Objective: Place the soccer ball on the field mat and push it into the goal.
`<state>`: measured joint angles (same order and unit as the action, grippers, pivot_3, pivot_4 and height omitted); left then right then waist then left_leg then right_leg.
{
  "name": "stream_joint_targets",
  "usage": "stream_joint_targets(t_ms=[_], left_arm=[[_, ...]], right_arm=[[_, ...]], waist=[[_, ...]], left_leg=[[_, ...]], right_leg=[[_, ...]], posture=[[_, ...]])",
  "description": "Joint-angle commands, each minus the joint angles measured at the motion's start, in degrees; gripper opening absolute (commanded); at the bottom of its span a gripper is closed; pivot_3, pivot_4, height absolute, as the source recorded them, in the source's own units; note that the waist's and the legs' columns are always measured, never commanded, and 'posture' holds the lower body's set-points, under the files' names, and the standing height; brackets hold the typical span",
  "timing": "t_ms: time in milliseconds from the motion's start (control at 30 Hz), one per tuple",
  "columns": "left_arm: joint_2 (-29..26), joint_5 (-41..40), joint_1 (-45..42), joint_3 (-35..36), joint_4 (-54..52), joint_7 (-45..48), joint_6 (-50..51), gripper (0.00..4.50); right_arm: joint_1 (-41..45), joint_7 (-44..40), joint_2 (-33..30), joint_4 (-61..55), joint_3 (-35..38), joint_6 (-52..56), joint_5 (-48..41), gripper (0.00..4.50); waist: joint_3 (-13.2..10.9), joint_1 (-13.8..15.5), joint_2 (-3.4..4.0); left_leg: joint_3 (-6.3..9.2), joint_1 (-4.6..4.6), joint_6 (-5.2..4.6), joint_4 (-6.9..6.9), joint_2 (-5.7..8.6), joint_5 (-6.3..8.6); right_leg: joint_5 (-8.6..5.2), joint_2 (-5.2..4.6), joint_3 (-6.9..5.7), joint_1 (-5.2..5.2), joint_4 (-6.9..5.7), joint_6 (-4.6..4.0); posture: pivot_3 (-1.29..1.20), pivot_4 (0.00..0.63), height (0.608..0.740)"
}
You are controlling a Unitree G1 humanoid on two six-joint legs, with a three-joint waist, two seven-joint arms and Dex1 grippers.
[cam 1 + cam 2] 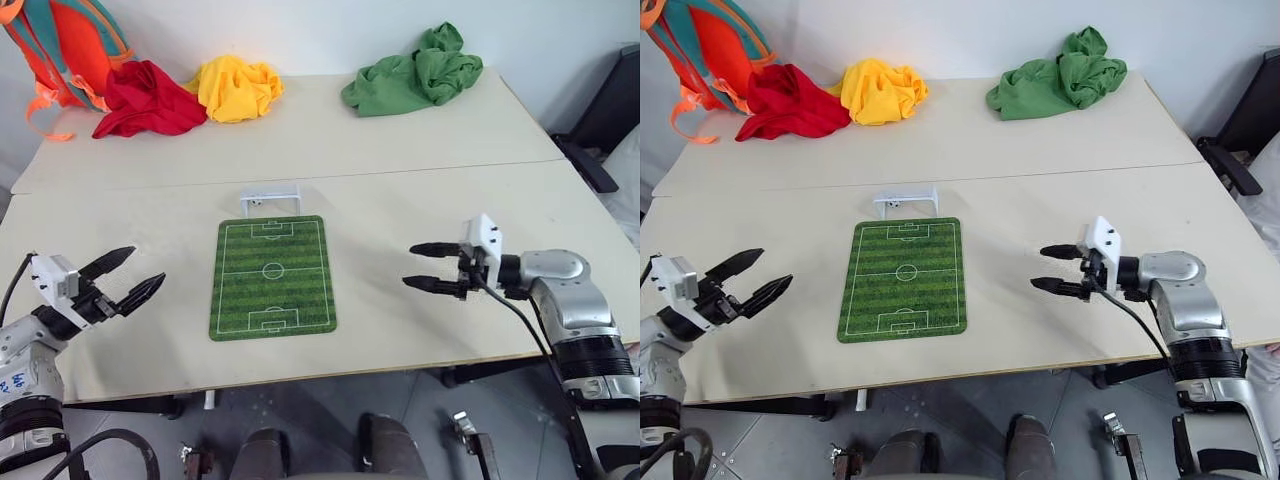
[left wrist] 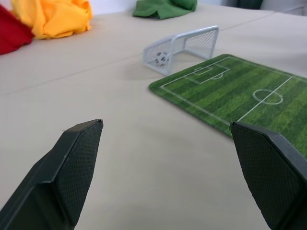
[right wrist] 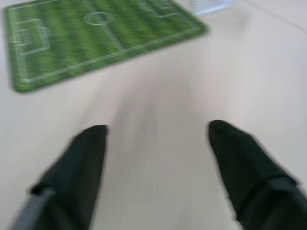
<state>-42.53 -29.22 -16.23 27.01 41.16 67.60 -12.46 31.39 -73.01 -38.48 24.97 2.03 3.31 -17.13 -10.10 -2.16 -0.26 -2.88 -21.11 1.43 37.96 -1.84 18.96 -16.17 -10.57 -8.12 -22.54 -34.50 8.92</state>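
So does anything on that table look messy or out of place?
Three crumpled cloths, red, yellow and green, lie heaped along the far edge. The striped green field mat sits slightly askew, and the tiny black-and-white ball rests inside the small white net goal.

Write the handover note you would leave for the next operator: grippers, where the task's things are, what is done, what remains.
Left gripper: open, empty, left of the field mat.
Right gripper: open, empty, right of the mat.
Soccer ball: inside the goal, which stands at the mat's far edge.
Done: the ball appears to be in the goal.
Left: apparently nothing; just check the ball stays put.
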Motion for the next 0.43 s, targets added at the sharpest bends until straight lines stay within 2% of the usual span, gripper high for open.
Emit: stream_joint_targets(t_ms=[33,267,433], left_arm=[[-2.2,-0.6,-1.3,2.2,2.9,1.5,-1.8,4.5],[-2.5,-0.7,-0.4,3.1,2.9,2.2,-2.8,4.5],[-1.9,-0.8,2.5,3.5,0.0,2.0,-2.5,4.5]], right_arm=[[1.7,-1.0,-0.4,4.5,2.7,-7.6,-0.2,4.49],[2.6,-2.2,-1.6,8.5,2.9,-9.3,-0.1,4.49],[2.2,0.2,-1.8,8.8,3.4,-9.2,0.4,4.49]], waist=[[0.0,0.1,0.0],[0.0,0.3,0.0],[0.0,0.4,0.0]], left_leg=[[0.0,-0.01,0.0,0.0,0.0,0.0],[0.0,-0.01,0.0,0.02,0.0,0.0],[0.0,-0.02,0.0,0.03,0.0,0.0]], right_leg=[[0.0,0.0,0.0,0.0,0.01,0.0],[0.0,0.0,0.0,0.0,-0.01,0.0],[0.0,0.0,0.0,0.0,0.0,0.0]], posture=[[0.0,0.15,0.74],[0.0,0.15,0.74],[0.0,0.15,0.74]])
